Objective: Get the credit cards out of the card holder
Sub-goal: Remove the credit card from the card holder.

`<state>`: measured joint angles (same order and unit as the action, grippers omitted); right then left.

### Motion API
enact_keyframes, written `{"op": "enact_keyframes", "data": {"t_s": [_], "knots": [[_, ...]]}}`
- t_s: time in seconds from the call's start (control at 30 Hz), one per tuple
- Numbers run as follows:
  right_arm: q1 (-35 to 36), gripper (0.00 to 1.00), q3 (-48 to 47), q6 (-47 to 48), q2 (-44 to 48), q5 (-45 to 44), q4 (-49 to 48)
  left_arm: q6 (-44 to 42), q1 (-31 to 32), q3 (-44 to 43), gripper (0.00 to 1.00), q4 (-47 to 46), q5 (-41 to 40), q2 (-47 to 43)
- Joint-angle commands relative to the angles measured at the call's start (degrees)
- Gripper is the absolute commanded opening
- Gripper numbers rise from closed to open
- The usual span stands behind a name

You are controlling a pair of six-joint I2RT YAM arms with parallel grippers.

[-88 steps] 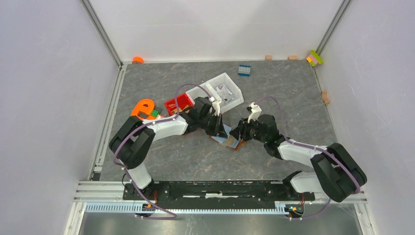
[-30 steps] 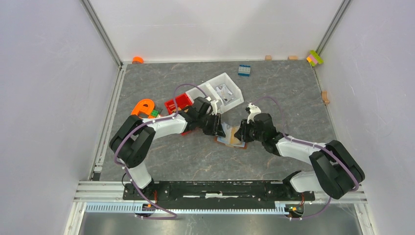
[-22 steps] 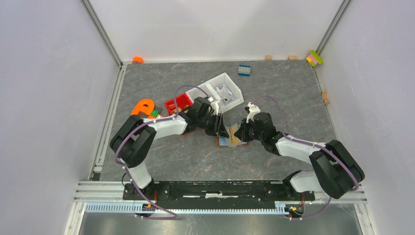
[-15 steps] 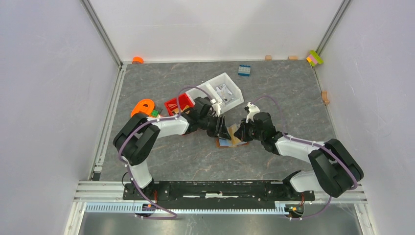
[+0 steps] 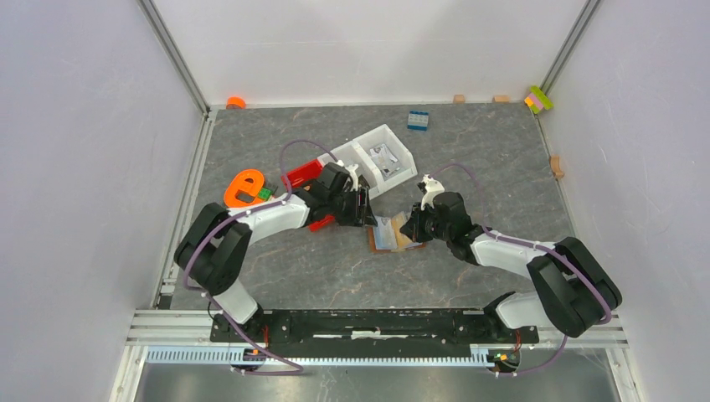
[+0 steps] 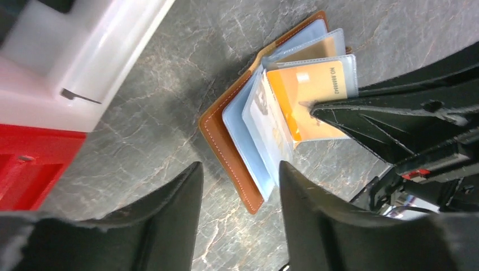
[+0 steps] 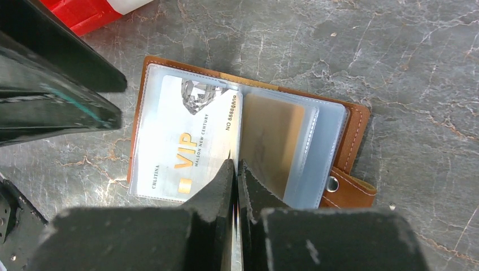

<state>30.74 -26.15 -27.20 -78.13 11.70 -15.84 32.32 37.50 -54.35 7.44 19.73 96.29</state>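
Jaws of the right gripper (image 7: 234, 164) are clamped tight on the raised edge of a clear plastic sleeve (image 6: 349, 76), the leaf that carries the flat orange-tan card (image 6: 308, 93). Whether the pads bite the card itself or only the plastic over it cannot be told. The pinch stands that leaf up from the spread pages, probably so the card can be drawn out along its pocket. Beneath it the small brown leather-like card holder (image 7: 353, 130) lies open and flat on the grey marbled table (image 5: 469, 159), strap tab toward the right arm. Its pages are fanned, with a silvery VIP card (image 7: 189, 130) in the sleeve on one side of the pinch and a tan one showing through the sleeve on the other. Both task cards therefore sit inside the holder, none taken out yet. The left gripper (image 6: 238, 165) hangs just beside the open cover's outer edge with its fingers apart and nothing between them. From there it looks placed to come down and pin the brown cover while the other arm pulls; unpinned, the light holder would likely lift or slide with the sleeve. Beyond the left arm stand a white plastic bin (image 5: 381, 155) and a red bin (image 5: 303, 177), both apart from the holder.
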Motion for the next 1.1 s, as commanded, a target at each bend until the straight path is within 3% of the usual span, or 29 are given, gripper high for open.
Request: {"op": "enact_keyframes", "data": {"t_s": [0.0,0.13,0.27,0.43,0.53,0.7,0.77,0.87,1.07], "knots": [[-0.17,0.07,-1.14,0.39,0.59,-1.30,0.06,-1.55,0.25,0.30,0.67,2.30,-6.39,-3.74],[-0.29,0.07,-0.92,0.38,0.95,-1.37,0.00,-0.65,0.21,-0.22,0.82,0.73,-1.32,-0.27],[-0.22,0.08,-0.91,0.26,0.73,-0.82,-0.25,2.01,0.24,-0.30,0.80,-4.68,8.52,3.95],[-0.27,0.07,-0.75,0.04,0.92,-0.37,-0.59,3.71,0.12,-0.66,0.68,-7.06,11.35,7.27],[-0.25,0.09,-0.65,0.24,1.65,-1.58,-0.08,6.32,-0.18,0.54,0.46,-12.42,15.47,8.12],[-0.30,0.36,-0.98,1.09,5.73,-9.31,4.27,8.43,-1.24,3.38,0.08,-18.43,17.56,6.22],[-0.25,0.45,-0.04,1.22,8.54,-11.20,4.33,8.29,-1.28,4.39,0.05,-19.71,17.37,4.48],[-0.25,0.47,1.48,1.83,13.35,-12.53,3.78,7.98,-1.28,6.11,0.03,-22.27,17.27,1.22],[-0.25,0.36,5.05,4.28,22.00,-3.36,-3.59,9.14,-1.26,10.59,0.02,-30.90,18.82,-4.82]]}}
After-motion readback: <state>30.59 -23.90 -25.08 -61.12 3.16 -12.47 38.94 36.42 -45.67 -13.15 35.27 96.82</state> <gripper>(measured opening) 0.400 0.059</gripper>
